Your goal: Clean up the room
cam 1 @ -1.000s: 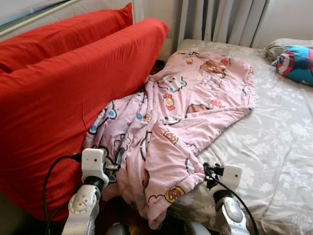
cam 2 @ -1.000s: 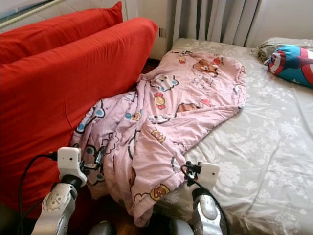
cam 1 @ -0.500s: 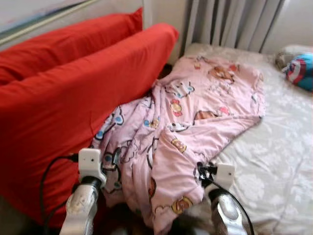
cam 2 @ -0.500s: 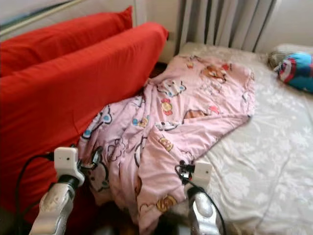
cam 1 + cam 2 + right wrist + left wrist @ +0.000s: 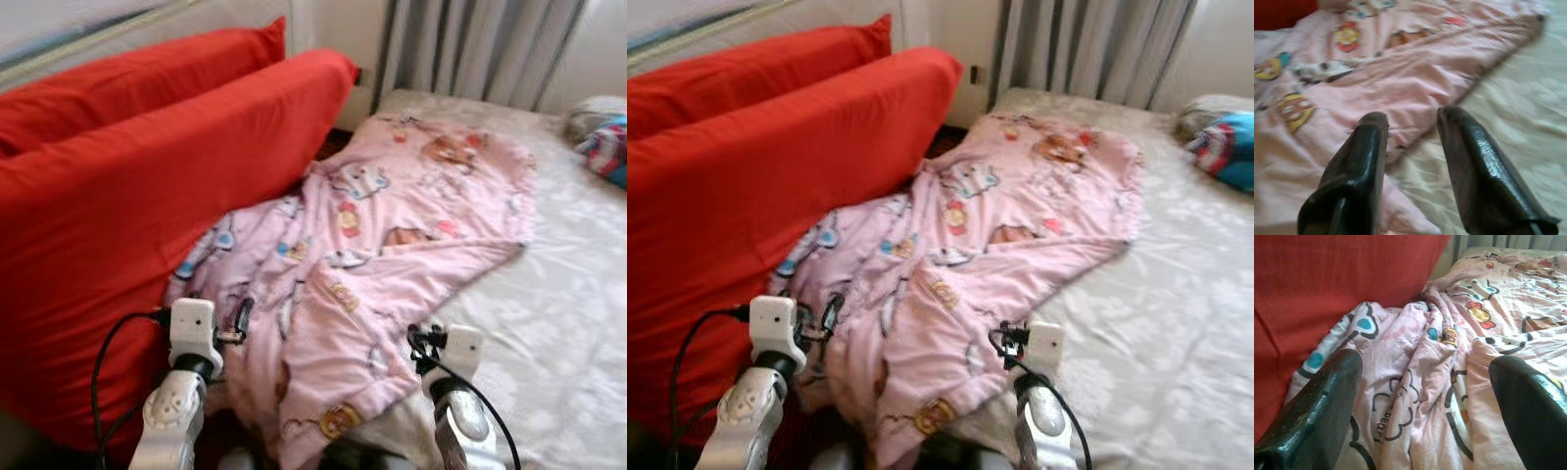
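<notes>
A crumpled pink cartoon-print blanket [image 5: 392, 245] is draped from the pale floral-sheeted bed [image 5: 568, 294] down against the red fabric sofa [image 5: 118, 215]. The left hand [image 5: 1425, 396], fingers spread wide, is held over the blanket's sofa-side folds. The right hand [image 5: 1410, 132], fingers slightly parted and holding nothing, is poised at the blanket's bed-side edge.

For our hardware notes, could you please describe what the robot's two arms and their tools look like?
Both arms are rounded silver metal, each ending in a white boxy wrist block with a looping black cable. The left tool and right tool each have two long, glossy black fingers with rounded tips.
</notes>
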Motion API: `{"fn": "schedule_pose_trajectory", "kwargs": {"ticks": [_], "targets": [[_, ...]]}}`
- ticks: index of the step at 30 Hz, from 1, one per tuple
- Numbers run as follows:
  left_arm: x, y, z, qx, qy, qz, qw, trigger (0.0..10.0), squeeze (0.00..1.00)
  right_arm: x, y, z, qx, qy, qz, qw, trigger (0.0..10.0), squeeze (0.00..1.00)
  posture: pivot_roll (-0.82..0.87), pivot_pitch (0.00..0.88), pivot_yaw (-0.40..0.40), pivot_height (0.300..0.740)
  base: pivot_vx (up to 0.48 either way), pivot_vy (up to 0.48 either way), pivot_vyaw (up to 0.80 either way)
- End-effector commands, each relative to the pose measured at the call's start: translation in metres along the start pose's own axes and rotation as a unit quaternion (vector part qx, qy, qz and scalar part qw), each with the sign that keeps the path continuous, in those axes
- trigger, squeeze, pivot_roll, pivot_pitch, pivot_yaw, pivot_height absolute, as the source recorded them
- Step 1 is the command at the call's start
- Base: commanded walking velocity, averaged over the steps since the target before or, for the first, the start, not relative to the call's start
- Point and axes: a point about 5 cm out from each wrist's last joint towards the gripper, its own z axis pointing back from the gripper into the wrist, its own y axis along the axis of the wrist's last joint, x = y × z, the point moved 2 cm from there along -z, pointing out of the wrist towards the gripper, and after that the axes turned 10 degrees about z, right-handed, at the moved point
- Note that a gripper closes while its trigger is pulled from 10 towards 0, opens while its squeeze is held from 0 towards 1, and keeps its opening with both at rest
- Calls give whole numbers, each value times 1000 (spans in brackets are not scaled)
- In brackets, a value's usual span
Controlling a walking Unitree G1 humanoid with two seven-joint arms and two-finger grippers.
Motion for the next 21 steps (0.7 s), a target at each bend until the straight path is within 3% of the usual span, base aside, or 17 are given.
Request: {"fn": "schedule_pose_trajectory", "kwargs": {"ticks": [1, 8, 14, 18, 21], "targets": [[-6, 0, 1, -1, 9, -1, 1000, 10000, 0, -3, -5, 1, -15, 0, -9, 1000, 10000, 0, -9, 49, -27, 645, 0, 0, 0], [-6, 0, 1, -1, 7, -2, 1000, 10000, 0, -16, -15, -1, -57, 52, 0, 997, 10000, 0, -4, 52, -26, 645, 0, 0, 0], [-6, 0, 0, -3, 2, -8, 1000, 10000, 0, -23, -10, -7, -57, 74, 19, 995, 10000, 0, -3, 60, -26, 645, 0, 0, 0], [-2, 7, -14, 10, -6, -6, 1000, 10000, 0, -21, -1, -16, -61, 75, 83, 992, 10000, 0, -1, 66, -30, 640, 0, 0, 0], [1, 9, -18, 15, -9, -3, 1000, 10000, 0, -23, 2, -17, -55, 81, 85, 992, 10000, 0, -5, 67, -33, 630, 0, 0, 0]]}}
